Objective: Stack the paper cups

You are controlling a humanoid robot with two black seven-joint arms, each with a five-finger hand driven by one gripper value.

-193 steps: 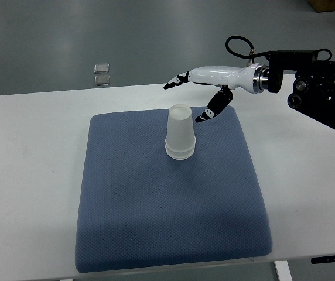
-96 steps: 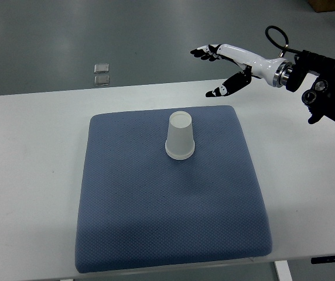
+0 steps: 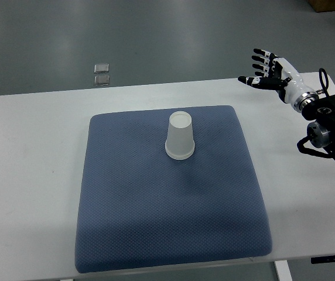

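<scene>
On the blue mat stand stacked cups, well apart from the empty, spread-fingered right hand.

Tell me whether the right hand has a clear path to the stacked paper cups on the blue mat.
Probably yes. The right hand is open and empty, off the mat's far right corner, and nothing stands between it and the paper cups.

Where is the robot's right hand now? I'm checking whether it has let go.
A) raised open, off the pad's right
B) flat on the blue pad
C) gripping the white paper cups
A: the right hand has spread fingers, holding nothing, far from the white paper cup stack.
</scene>
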